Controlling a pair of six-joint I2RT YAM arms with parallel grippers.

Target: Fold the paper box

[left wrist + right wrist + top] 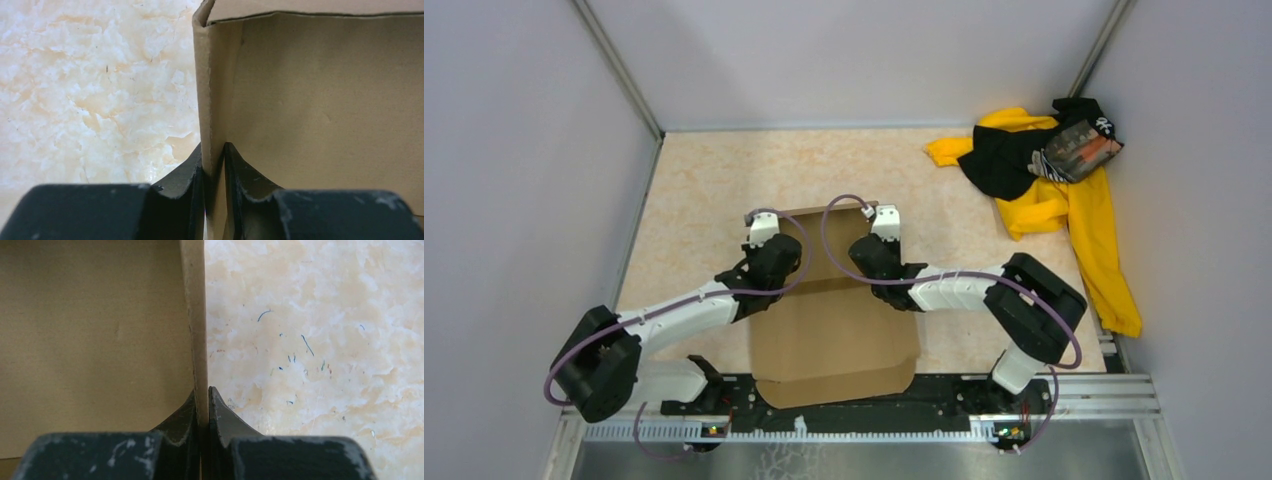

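Note:
The paper box point(834, 340) is plain brown cardboard lying mid-table, its near flap reaching the arms' base rail and its far part raised into walls. My left gripper point(764, 245) is slightly open around the box's left upright wall; in the left wrist view the black fingertips point(192, 165) stand either side of that wall point(210, 100), with the box's inside point(325, 100) to the right. My right gripper point(882, 240) is shut on the right wall; in the right wrist view the wall point(196, 315) stands between the jaws of that gripper point(202, 395), with the box's inside point(90, 340) to the left.
A yellow-and-black cloth pile point(1044, 170) lies at the back right and trails along the right wall. Grey walls enclose the marbled tabletop point(704, 180) on three sides. The black base rail point(944, 395) runs along the near edge.

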